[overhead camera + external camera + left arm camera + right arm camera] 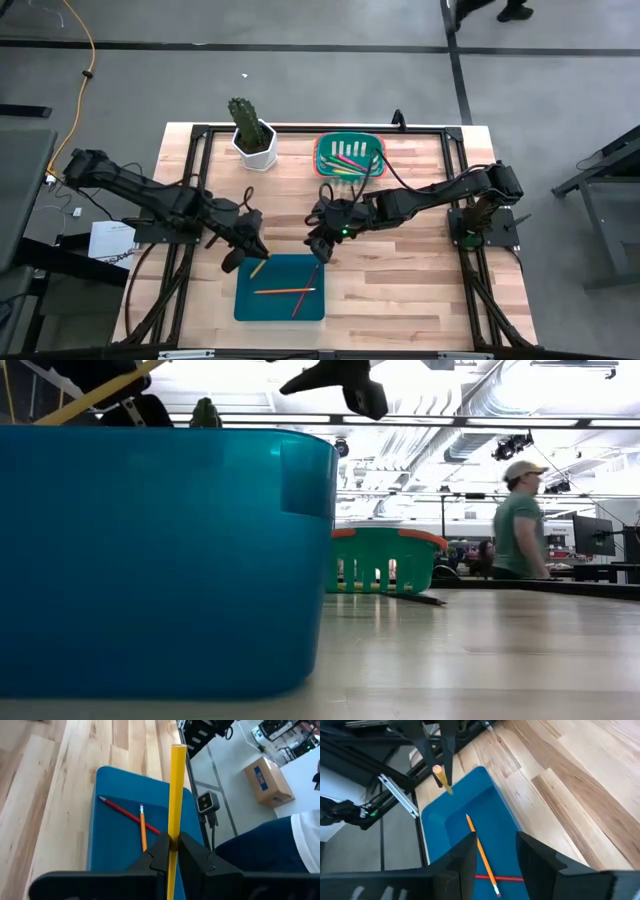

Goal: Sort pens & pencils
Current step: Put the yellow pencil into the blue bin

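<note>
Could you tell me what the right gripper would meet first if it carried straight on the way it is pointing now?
Most likely the orange pencil lying in the blue bin. The right gripper, jaws open and empty, points down into that bin with the pencil running between them, though depth is hard to judge.

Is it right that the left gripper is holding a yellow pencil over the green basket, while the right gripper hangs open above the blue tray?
Not quite. The left gripper is shut on the yellow pencil over the blue tray, not the green basket; the high view and the left wrist view show this. The rest holds: the right gripper hangs open above that tray.
</note>
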`<state>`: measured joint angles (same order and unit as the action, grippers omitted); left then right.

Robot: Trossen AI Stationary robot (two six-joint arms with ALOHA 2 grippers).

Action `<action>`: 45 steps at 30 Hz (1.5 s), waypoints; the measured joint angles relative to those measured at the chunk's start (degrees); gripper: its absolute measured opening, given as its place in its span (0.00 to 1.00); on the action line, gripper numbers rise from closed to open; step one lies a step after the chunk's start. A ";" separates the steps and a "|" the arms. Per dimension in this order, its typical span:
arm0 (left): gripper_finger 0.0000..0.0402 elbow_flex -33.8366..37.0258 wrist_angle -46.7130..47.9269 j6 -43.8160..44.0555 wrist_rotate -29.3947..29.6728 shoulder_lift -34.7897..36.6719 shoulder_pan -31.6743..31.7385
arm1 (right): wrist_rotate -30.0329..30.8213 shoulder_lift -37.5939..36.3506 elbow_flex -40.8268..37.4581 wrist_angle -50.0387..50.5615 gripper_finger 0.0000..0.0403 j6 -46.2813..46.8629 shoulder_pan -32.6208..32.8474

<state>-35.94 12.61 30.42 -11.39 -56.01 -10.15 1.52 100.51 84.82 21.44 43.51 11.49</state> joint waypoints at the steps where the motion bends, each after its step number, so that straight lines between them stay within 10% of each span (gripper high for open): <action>1: 0.05 0.00 0.06 0.00 -0.16 -0.37 0.00 | 0.00 0.00 0.00 0.55 0.31 0.00 0.00; 29: 0.04 -0.25 0.06 -0.24 2.14 -9.57 -3.72 | 4.37 -0.79 0.00 16.17 0.31 1.05 0.02; 45: 0.04 -11.74 12.87 -10.83 1.94 -19.92 -3.76 | 4.50 -0.79 0.00 17.02 0.31 0.55 0.02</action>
<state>-47.68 25.48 19.59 -9.45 -75.93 -13.91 6.02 99.72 84.82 38.46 44.05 11.51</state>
